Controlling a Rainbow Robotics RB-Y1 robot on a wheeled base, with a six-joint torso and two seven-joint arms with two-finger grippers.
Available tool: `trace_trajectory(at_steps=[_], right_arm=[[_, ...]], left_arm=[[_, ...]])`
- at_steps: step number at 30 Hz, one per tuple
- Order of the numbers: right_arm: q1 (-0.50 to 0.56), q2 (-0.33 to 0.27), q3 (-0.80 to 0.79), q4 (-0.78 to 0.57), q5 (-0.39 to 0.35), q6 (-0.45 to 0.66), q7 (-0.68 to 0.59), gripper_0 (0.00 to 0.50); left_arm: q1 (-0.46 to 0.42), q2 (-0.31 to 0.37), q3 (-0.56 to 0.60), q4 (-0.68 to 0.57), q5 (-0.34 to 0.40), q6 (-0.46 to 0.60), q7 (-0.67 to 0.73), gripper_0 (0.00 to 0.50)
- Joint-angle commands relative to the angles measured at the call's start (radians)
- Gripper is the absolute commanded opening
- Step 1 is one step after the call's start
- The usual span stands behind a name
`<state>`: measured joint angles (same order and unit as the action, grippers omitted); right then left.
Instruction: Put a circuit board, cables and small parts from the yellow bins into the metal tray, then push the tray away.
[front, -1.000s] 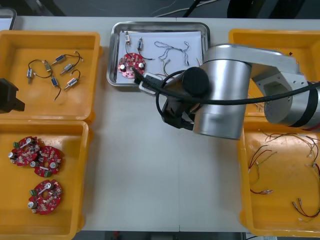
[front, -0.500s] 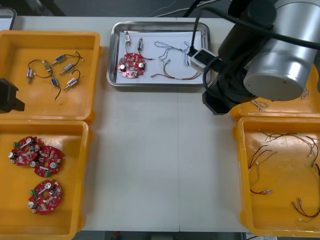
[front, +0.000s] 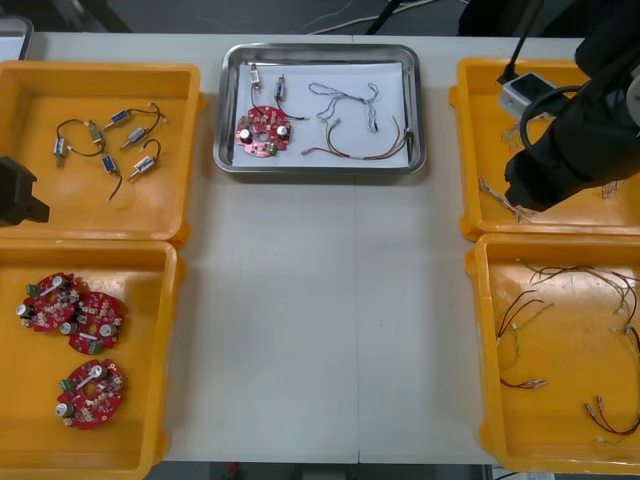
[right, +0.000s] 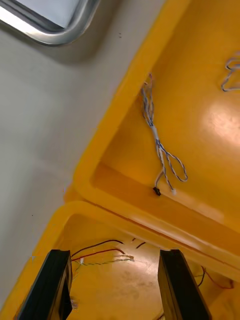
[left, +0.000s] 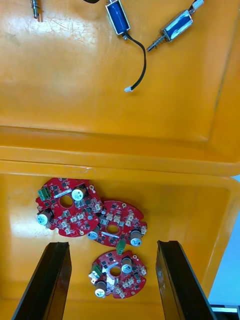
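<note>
metal tray (front: 320, 168) sits far-centre on the bench (front: 320, 320), holding 1 circuit board (front: 262, 131), cables (front: 350, 125) and small metal parts (front: 280, 88); judged rigid, light and free-sliding, best pushed squarely at its near rim; right claw (right: 114, 285) released above the right yellow bins (front: 468, 225), left claw (left: 110, 280) released, idle above the left yellow bins (front: 180, 240).

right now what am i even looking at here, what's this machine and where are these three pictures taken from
This is a two-armed robot at a table. The wide picture looks down from above its arms; the two tall ones come from wrist cameras, each showing that hand's two black fingers. Four yellow bins flank a metal tray, which already holds a red circuit board, cables and small metal parts. The right hand is open over the right-side bins; the left hand is open over spare boards. Neither holds anything.
</note>
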<state>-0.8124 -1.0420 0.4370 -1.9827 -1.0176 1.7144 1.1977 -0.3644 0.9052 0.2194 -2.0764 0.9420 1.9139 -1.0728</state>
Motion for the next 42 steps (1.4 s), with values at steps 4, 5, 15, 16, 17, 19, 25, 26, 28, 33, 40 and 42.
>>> trace_trajectory(at_steps=[4, 5, 15, 16, 17, 19, 25, 26, 28, 33, 40, 42], right_arm=[[0.055, -0.046, -0.182, 0.1, -0.01, 0.106, -0.035, 0.5], [0.062, -0.046, -0.208, 0.119, -0.01, 0.122, -0.032, 0.5], [0.167, -0.044, -0.393, 0.182, 0.031, 0.145, -0.013, 0.5], [0.179, -0.046, -0.403, 0.182, 0.04, 0.146, -0.013, 0.5], [0.19, -0.046, -0.417, 0.182, 0.051, 0.151, -0.013, 0.5], [0.208, -0.044, -0.435, 0.182, 0.06, 0.154, -0.02, 0.5], [0.239, -0.044, -0.474, 0.182, 0.06, 0.177, -0.013, 0.5], [0.24, -0.044, -0.474, 0.182, 0.059, 0.179, -0.013, 0.5], [0.245, -0.036, -0.477, 0.182, 0.053, 0.188, -0.013, 0.5], [0.274, 0.013, -0.523, 0.182, 0.056, 0.197, -0.013, 0.5], [0.311, 0.059, -0.537, 0.18, 0.106, 0.198, -0.004, 0.5], [0.32, 0.069, -0.537, 0.179, 0.123, 0.188, -0.003, 0.5]], left_arm=[[0.013, 0.028, 0.032, -0.028, -0.008, 0.006, -0.07, 0.5], [0.013, 0.028, 0.032, -0.028, -0.008, 0.006, -0.07, 0.5], [0.013, 0.028, 0.032, -0.028, -0.008, 0.006, -0.07, 0.5], [0.013, 0.028, 0.032, -0.028, -0.008, 0.006, -0.07, 0.5], [0.013, 0.028, 0.032, -0.028, -0.008, 0.006, -0.07, 0.5], [0.013, 0.028, 0.032, -0.028, -0.008, 0.006, -0.07, 0.5], [0.013, 0.028, 0.032, -0.028, -0.008, 0.006, -0.07, 0.5], [0.013, 0.028, 0.032, -0.028, -0.008, 0.006, -0.07, 0.5], [0.013, 0.028, 0.032, -0.028, -0.008, 0.006, -0.07, 0.5], [0.013, 0.028, 0.032, -0.028, -0.008, 0.006, -0.07, 0.5], [0.013, 0.028, 0.032, -0.028, -0.008, 0.006, -0.07, 0.5], [0.013, 0.028, 0.032, -0.028, -0.008, 0.006, -0.07, 0.5]])
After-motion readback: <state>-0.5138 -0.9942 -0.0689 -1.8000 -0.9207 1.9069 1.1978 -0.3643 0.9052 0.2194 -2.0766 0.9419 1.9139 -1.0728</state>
